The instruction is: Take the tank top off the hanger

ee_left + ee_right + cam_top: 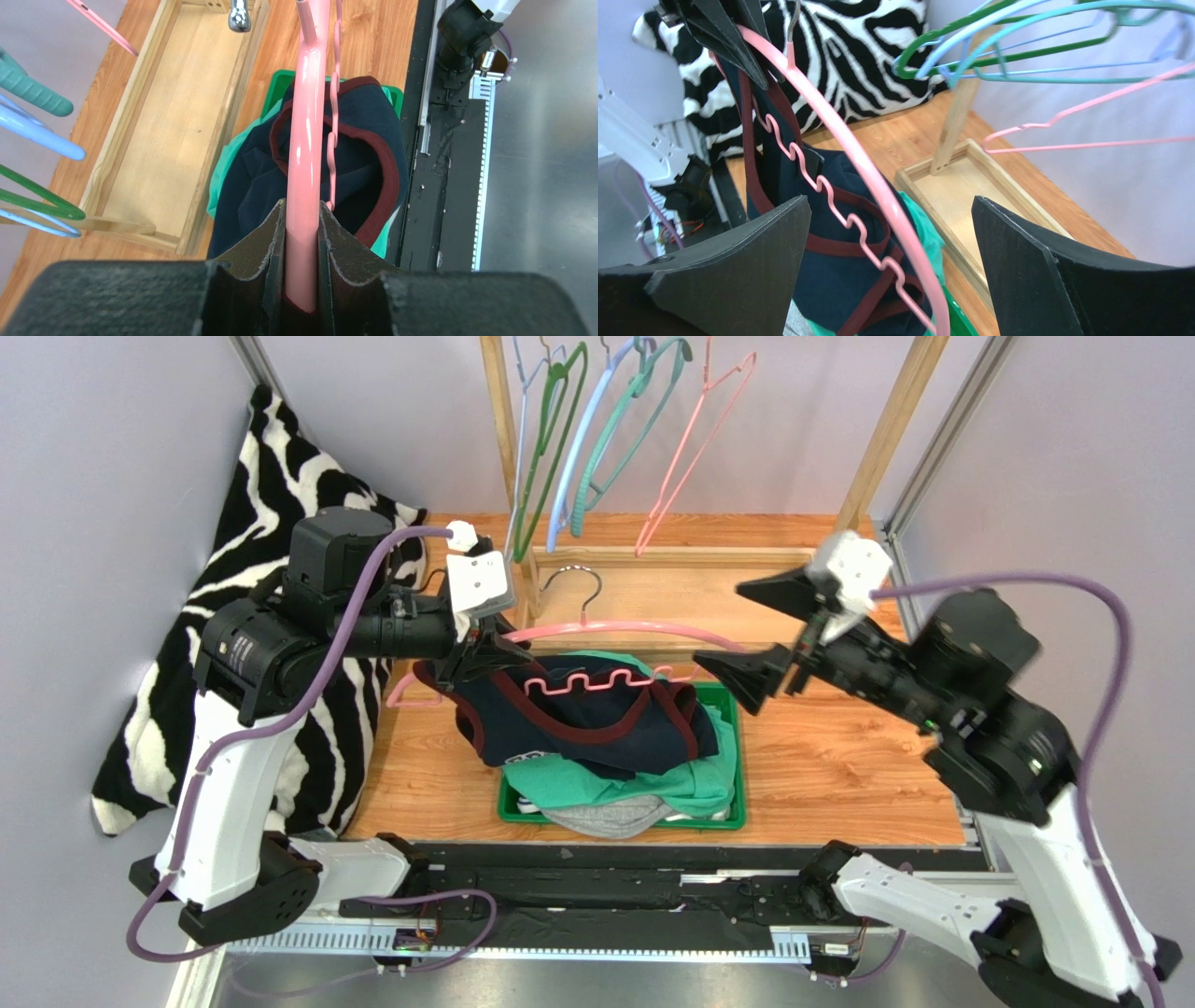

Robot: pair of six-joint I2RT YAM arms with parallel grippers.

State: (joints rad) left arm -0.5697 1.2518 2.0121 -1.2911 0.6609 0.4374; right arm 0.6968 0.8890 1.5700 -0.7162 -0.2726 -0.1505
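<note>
Navy tank top with maroon binding at its neck and armholes hangs bunched under a glossy pink plastic hanger, sagging onto a pile of clothes in a green plastic bin. Its long axis runs left to right in the top view, following the hanger. A maroon-edged strap climbs toward the hanger's left end, while the body slumps to the right.

The hanger lies roughly level, its curved upper arm arching from left to right. Its wavy notched lower bar rests on the dark fabric, and its metal hook points away toward the wooden rack.

The left gripper is pinching the hanger's left arm between dark, rough-textured pads, and a bit of maroon shows between them underneath. The right gripper is at the hanger's right end with its wedge-shaped fingers spread wide on either side of the arm, touching nothing.

Under the tank top lie a green knit garment and a grey one. Thin green, blue, teal and pink hangers dangle from the rack. A zebra-striped cushion leans at the left of the wood-grain table.
</note>
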